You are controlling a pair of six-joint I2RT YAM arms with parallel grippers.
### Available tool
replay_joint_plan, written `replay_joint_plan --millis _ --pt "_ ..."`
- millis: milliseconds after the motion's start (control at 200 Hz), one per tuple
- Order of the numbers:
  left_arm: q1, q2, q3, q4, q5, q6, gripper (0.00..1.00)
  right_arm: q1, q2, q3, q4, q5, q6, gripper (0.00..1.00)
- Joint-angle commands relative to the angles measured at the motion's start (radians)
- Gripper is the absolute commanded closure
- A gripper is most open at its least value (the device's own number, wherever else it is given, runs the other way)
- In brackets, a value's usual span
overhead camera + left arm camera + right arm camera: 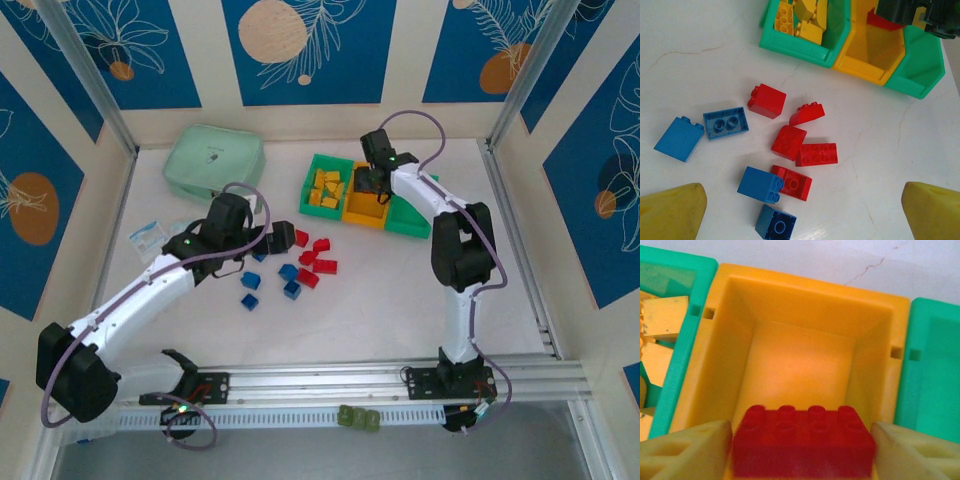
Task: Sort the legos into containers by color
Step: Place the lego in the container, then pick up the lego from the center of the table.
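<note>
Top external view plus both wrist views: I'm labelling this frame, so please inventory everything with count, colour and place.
containers: three, green, orange-yellow, green, joined row, far right of table
yellow legos: several, in the left green bin
red legos: five, loose, table centre
held red lego: one, at the orange-yellow bin's opening
blue legos: at least four, loose beside the reds
zip case: one, mint green, far left
olive blocks: about three, front rail
packet: one, white and blue, left side
table: one, white
left end effector: open, above the loose legos
right end effector: shut on the held red lego
</note>
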Motion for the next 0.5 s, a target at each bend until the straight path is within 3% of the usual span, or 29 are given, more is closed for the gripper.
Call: replay_joint_plan --millis 0,110,385,495 --pt "0.018 -0.002 0.045 0.007 0.009 0.003 0.01 0.007 -0.054 0.057 -0.041 -0.071 -0.043 0.20" --pt "0.020 -0.015 0.055 0.014 0.024 -0.018 0.01 0.015 -0.104 0.036 -0.062 -0.046 -0.044 0.16" --pt "0.022 -0.110 0.021 -0.031 0.009 -0.006 0.01 0.096 -0.297 -0.207 -0.033 -0.253 -0.016 0.11" --pt "0.024 -0.142 -0.011 -0.061 -0.009 -0.014 0.01 0.151 -0.343 -0.314 -0.025 -0.274 -0.014 0.11"
